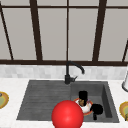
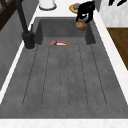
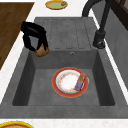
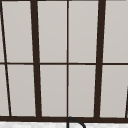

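Note:
My left hand [image 1: 83, 95] hangs over the sink basin [image 1: 106, 100], its fingers curled down round a round brown piece of food [image 1: 81, 102]. The right side view has this hand [image 3: 33, 33] near the basin's front edge, the brown piece [image 3: 42, 51] held well above the basin floor. It appears again in the left side view [image 2: 85, 11] with the brown piece [image 2: 81, 25]. Below lies a red-rimmed white plate [image 3: 66, 83] with a small wrapped bar [image 3: 80, 82] on it. My right hand [image 1: 97, 109] floats just right of the left one.
A black faucet [image 1: 72, 71] stands behind the sink, with a ribbed drainboard [image 1: 42, 100] on the left. Yellow plates sit on the counter at both ends [image 1: 3, 100] [image 1: 123, 110]. A white container [image 1: 125, 82] stands at the right. A red ball [image 1: 67, 115] covers the sink's front edge.

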Robot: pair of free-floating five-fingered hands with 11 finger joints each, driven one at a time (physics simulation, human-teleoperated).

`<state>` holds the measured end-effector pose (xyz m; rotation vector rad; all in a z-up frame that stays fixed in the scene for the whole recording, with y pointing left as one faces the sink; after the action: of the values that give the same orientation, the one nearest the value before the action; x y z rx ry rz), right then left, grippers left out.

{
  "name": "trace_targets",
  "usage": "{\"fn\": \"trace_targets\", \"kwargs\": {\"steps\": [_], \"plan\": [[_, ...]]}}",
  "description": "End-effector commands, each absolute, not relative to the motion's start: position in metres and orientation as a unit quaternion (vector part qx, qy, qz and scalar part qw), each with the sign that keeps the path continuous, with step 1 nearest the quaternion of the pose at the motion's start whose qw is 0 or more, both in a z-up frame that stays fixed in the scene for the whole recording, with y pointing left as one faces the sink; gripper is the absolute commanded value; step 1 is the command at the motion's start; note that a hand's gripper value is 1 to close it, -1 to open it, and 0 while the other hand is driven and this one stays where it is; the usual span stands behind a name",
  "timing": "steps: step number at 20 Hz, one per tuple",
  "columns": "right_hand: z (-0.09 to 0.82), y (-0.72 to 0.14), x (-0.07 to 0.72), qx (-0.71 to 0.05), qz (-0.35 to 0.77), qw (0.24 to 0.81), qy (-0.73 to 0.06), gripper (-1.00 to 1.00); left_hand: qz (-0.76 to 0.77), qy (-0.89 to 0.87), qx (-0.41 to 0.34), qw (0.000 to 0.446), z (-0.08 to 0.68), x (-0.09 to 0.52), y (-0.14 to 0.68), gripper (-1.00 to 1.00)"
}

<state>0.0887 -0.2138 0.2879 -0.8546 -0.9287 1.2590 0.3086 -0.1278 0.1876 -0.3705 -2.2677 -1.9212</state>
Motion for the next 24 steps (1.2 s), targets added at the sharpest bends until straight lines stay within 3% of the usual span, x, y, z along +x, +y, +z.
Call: {"fn": "trace_targets", "kwargs": {"steps": [1, 9, 24], "plan": [[0.288, -0.214, 0.089, -0.373, 0.549, 0.628, -0.405, 0.0, -0.647, -0.743, -0.156, 0.066, 0.157, 0.336, -0.124, 1.0], [0.288, -0.214, 0.089, -0.373, 0.549, 0.628, -0.405, 0.0, -0.642, -0.748, -0.159, 0.05, 0.089, 0.374, -0.121, 1.0], [0.288, -0.214, 0.089, -0.373, 0.549, 0.628, -0.405, 0.0, -0.644, -0.753, -0.126, 0.061, -0.022, 0.407, -0.181, 1.0]]}}
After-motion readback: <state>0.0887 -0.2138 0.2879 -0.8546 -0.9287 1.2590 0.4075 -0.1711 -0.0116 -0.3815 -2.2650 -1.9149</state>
